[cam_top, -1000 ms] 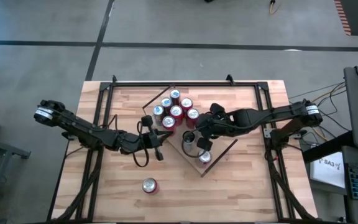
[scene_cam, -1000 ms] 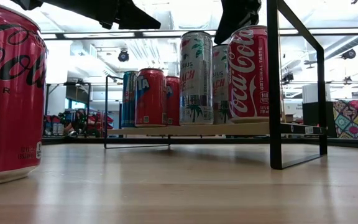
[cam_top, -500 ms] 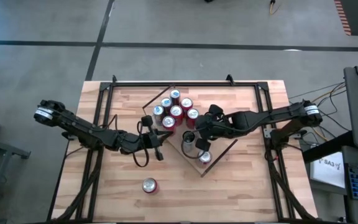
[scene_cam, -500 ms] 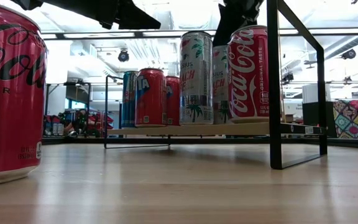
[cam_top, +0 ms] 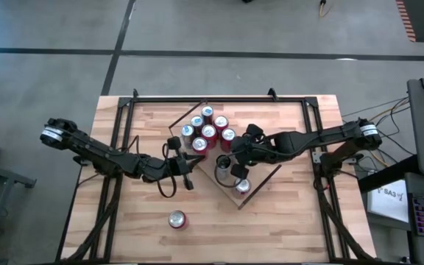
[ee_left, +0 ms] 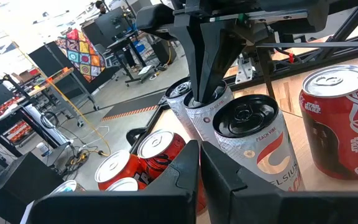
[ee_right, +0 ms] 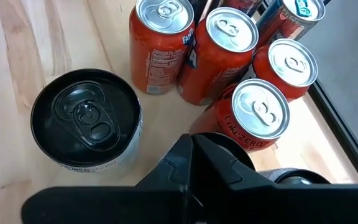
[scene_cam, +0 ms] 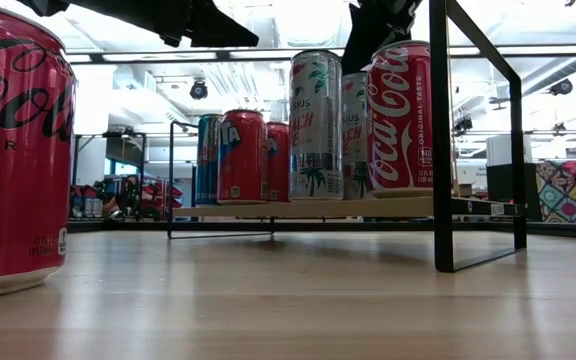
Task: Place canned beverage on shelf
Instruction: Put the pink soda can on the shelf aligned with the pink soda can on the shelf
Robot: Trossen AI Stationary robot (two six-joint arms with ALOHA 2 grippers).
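The shelf [cam_top: 262,175] is a light-wood board lying slantwise on the table's middle, with cans standing on it. Several red cans [cam_top: 206,131] cluster at its far end. Toward its near end stand a tall black-topped can [ee_left: 253,134], a tall white can [ee_left: 186,107] behind it and a red Coca-Cola can [ee_left: 340,118]. My right gripper [ee_left: 202,93] is shut and points down at the tall white can's top. Level beside the shelf, my left gripper [ee_left: 199,171] is shut on nothing and faces the tall cans. One red can [cam_top: 177,219] stands alone on the table near its front edge. My right gripper comes from above, slanting in from the table's right. Its shut fingertips [ee_left: 205,74] stand at the rim of the tall white can's top [ee_left: 191,101]. Whether they touch it, I cannot tell. The can stands upright on the shelf.
A black metal frame [cam_top: 197,99] runs around the table's far part and sides, and one of the shelf's own black posts [scene_cam: 443,140] rises right next to the shelf's cans. Bare tabletop lies around the lone can at the front.
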